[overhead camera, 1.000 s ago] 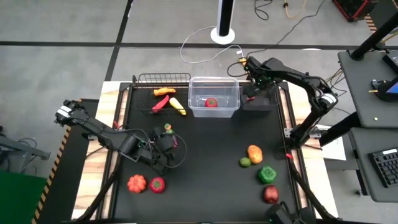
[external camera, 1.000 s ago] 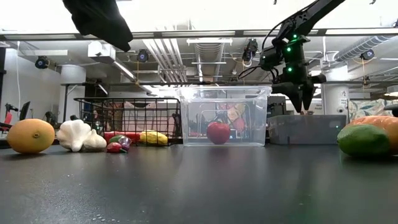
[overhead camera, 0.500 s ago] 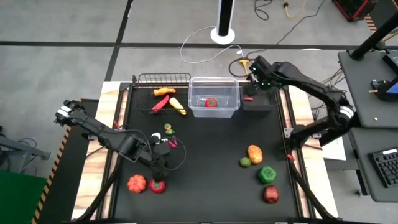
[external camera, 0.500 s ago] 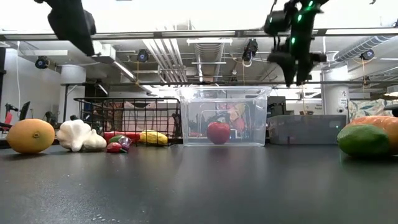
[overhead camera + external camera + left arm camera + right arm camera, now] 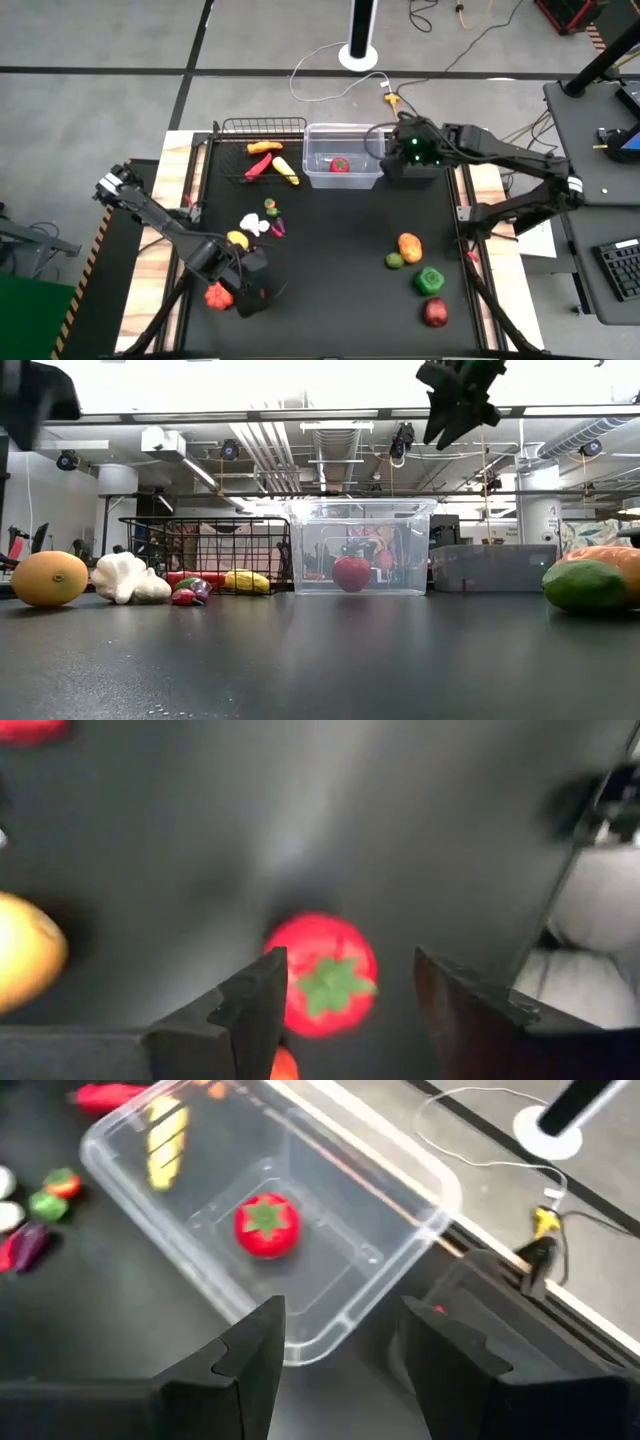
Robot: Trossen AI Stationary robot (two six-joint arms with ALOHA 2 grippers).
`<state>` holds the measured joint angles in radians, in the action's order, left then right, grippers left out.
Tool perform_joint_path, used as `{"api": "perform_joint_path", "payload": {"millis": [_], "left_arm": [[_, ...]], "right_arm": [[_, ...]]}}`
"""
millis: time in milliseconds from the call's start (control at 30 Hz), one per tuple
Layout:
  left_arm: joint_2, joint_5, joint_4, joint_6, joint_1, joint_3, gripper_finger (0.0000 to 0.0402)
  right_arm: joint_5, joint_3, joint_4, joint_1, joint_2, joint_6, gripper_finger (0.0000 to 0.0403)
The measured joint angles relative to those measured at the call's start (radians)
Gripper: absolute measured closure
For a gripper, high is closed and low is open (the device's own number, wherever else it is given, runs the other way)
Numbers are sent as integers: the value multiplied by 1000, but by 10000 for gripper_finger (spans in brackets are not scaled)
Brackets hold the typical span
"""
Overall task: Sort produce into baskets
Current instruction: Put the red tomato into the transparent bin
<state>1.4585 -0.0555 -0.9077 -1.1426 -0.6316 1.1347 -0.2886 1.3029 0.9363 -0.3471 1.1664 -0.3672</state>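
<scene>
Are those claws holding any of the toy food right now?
No. The left gripper hangs open over a tomato; the right gripper is open and empty.

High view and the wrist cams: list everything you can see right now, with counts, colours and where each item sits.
Wire basket: one, black, table's far edge; holds a red chilli, an orange piece, yellow corn.
Clear bin: one, beside the wire basket; holds one red tomato.
Dark tray: one, right of the bin; contents unclear.
Mid-left cluster: white garlic, yellow fruit, small green-red and purple pieces.
Near-left: orange pumpkin, red tomato.
Near-right: orange fruit, small green fruit, green pepper, red apple.
Left end effector: open, over the near-left tomato.
Right end effector: open, empty, above the bin and tray.
</scene>
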Motion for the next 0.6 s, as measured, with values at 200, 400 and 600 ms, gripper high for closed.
{"api": "perform_joint_path", "payload": {"millis": [200,400,600], "left_arm": [[61,48,-4,-18,-17,4,147],[141,118,-56,-51,-20,66,100],[255,108,-267,-64,-20,223,94]], "right_arm": [[-17,0,0,82,14,-16,218],[-34,0,0,131,11,-19,218],[-36,0,0,134,12,-27,218]]}}
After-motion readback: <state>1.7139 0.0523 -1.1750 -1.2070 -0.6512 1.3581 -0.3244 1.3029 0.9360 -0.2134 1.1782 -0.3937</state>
